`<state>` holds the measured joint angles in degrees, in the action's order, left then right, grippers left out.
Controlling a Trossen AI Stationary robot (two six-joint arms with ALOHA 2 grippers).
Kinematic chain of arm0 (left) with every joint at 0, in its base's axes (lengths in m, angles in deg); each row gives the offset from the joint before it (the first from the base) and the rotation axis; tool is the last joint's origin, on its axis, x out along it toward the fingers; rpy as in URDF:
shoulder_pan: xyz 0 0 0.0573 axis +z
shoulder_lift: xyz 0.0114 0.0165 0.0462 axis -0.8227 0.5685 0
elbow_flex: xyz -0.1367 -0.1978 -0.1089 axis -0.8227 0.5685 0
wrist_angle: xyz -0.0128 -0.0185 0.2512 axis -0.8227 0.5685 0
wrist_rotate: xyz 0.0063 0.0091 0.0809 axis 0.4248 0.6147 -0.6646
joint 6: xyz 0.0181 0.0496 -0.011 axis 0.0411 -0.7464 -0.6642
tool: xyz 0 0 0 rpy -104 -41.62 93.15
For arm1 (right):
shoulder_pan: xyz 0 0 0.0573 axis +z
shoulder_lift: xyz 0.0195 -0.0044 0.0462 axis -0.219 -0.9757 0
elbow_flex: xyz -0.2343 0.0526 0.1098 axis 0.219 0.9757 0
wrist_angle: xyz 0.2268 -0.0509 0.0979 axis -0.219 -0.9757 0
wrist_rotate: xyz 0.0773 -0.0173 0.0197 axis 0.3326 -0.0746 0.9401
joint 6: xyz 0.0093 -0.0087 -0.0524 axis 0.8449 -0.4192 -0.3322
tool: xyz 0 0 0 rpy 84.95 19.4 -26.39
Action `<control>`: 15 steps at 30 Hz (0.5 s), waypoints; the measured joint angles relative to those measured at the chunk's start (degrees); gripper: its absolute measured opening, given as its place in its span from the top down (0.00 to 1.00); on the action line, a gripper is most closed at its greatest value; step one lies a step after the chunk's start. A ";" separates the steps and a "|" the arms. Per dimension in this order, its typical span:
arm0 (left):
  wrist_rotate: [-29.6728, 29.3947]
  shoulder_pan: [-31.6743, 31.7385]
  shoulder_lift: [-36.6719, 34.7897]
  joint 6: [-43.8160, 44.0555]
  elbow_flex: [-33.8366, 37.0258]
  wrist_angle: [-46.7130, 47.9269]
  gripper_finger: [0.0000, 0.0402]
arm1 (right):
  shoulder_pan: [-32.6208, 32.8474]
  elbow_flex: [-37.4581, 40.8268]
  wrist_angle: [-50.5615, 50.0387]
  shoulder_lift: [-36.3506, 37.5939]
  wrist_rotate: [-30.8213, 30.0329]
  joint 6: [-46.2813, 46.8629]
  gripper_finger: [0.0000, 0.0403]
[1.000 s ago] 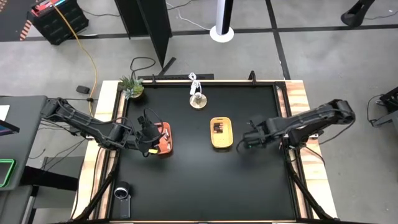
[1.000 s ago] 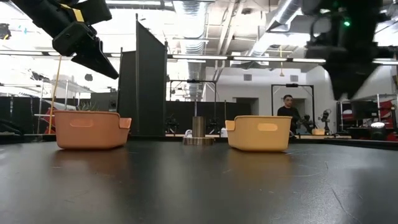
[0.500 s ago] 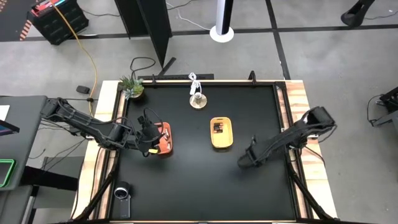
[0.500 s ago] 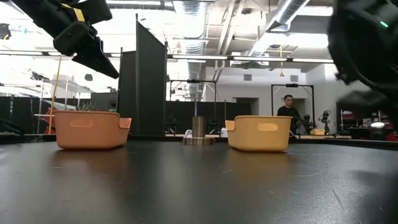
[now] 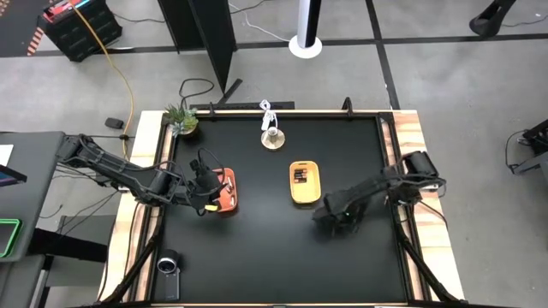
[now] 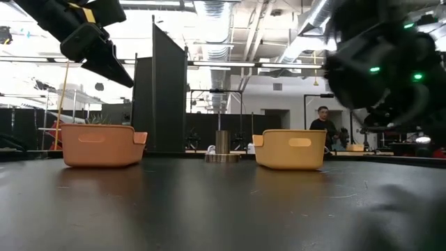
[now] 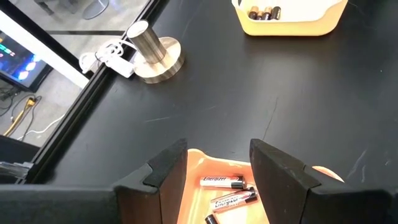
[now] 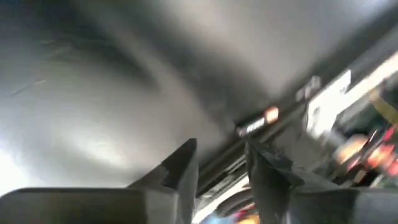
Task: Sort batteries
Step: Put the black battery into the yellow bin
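Note:
Two oblong trays stand on the black table. The orange tray (image 5: pixel 228 190) (image 6: pixel 101 145) holds whitish-silver batteries (image 7: pixel 227 182), which lie flat on its floor. The yellow tray (image 5: pixel 304 182) (image 6: pixel 290 148) (image 7: pixel 292 25) holds dark batteries (image 7: pixel 264 12). My left gripper (image 5: pixel 205 190) (image 7: pixel 217 165) hovers open above the orange tray, its fingers on either side of the batteries, touching nothing. My right gripper (image 5: pixel 328 218) (image 8: pixel 221 163) is over bare table, near-right of the yellow tray. Its fingers stand apart with nothing between them; its wrist view is blurred by motion.
A metal cylinder on a round base (image 5: pixel 272 137) (image 6: pixel 221 146) (image 7: pixel 152 50) stands near the far edge. A small plant (image 5: pixel 181 120) sits at the far left corner, a round black object (image 5: pixel 169 265) at the near left. A person (image 6: pixel 322 125) stands far behind the table.
My right gripper has swung from just right of the yellow tray toward the table's near edge, then a little leftward, while its arm folded back toward the right edge. In the low view it has come closer and lower. The left arm and both trays have stayed still.

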<state>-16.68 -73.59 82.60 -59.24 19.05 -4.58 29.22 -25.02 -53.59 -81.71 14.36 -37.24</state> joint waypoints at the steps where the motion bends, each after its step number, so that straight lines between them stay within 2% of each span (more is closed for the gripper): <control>1: 0.00 0.00 0.00 0.04 0.00 -0.10 0.58 | -1.03 -0.58 0.11 -0.40 -0.10 -4.93 0.61; 4: 0.00 0.00 0.00 0.10 0.00 -0.56 0.58 | -4.21 -1.29 -0.18 -0.99 -0.27 -18.17 0.55; 8: 0.00 0.00 0.00 0.20 0.00 -1.21 0.58 | -8.50 -0.94 -4.73 -0.99 -0.24 -30.17 0.45; 11: 0.00 0.00 0.00 0.24 0.00 -1.11 0.58 | -11.37 0.20 -7.50 -0.95 -0.44 -33.97 0.38; 15: 0.00 -0.03 0.00 0.31 0.00 -0.96 0.58 | -13.46 3.69 -7.13 -0.97 -0.44 -34.58 0.32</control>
<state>-16.68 -73.63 82.60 -58.94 19.05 -5.55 15.76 -21.33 -60.72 -82.69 13.92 -71.82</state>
